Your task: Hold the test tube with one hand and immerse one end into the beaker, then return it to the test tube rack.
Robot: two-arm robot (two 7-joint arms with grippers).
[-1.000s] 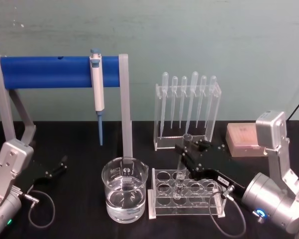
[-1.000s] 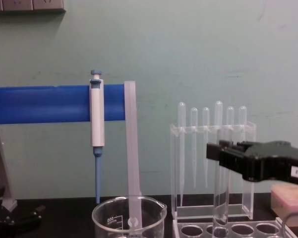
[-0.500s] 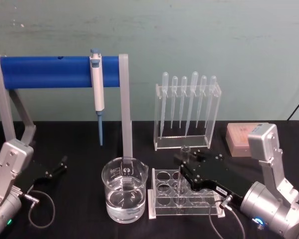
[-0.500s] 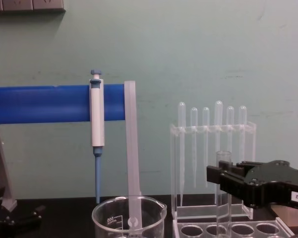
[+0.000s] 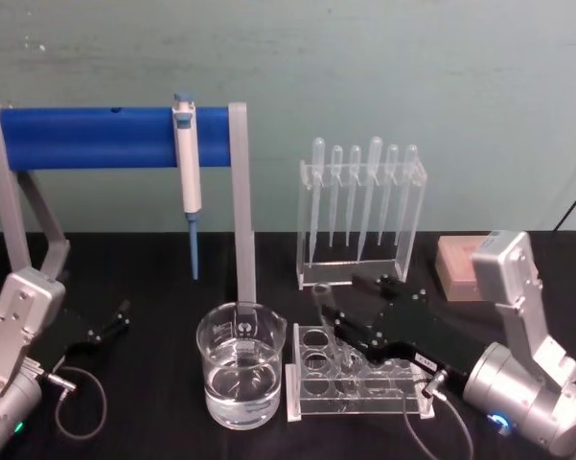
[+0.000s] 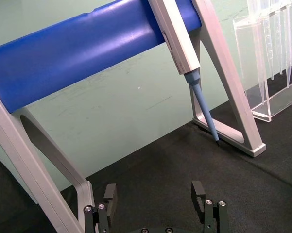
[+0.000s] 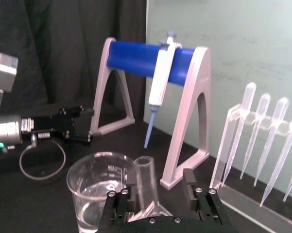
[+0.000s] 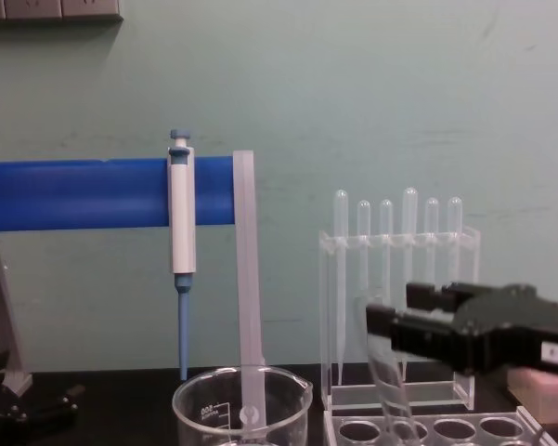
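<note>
The test tube (image 5: 333, 331) stands in the clear tube rack (image 5: 359, 395), leaning with its open mouth toward the beaker (image 5: 241, 369), which holds clear liquid. My right gripper (image 5: 345, 302) is open around the tube's upper part. In the right wrist view the tube (image 7: 146, 187) rests beside one finger (image 7: 122, 204), with a gap to the other. From the chest the tilted tube (image 8: 387, 381) rises from the rack under the right gripper (image 8: 392, 311), right of the beaker (image 8: 241, 409). My left gripper (image 5: 110, 324) sits open and low at the far left (image 6: 154, 194).
A white-and-blue pipettor (image 5: 186, 172) hangs on the blue-barred stand (image 5: 105, 137) behind the beaker. An acrylic holder with several plastic pipettes (image 5: 361, 206) stands behind the tube rack. A pink box (image 5: 460, 268) sits at the back right.
The right gripper came down with the test tube, set it in the rack and opened. The tube, upright before, now leans toward the beaker. The left arm has not moved.
</note>
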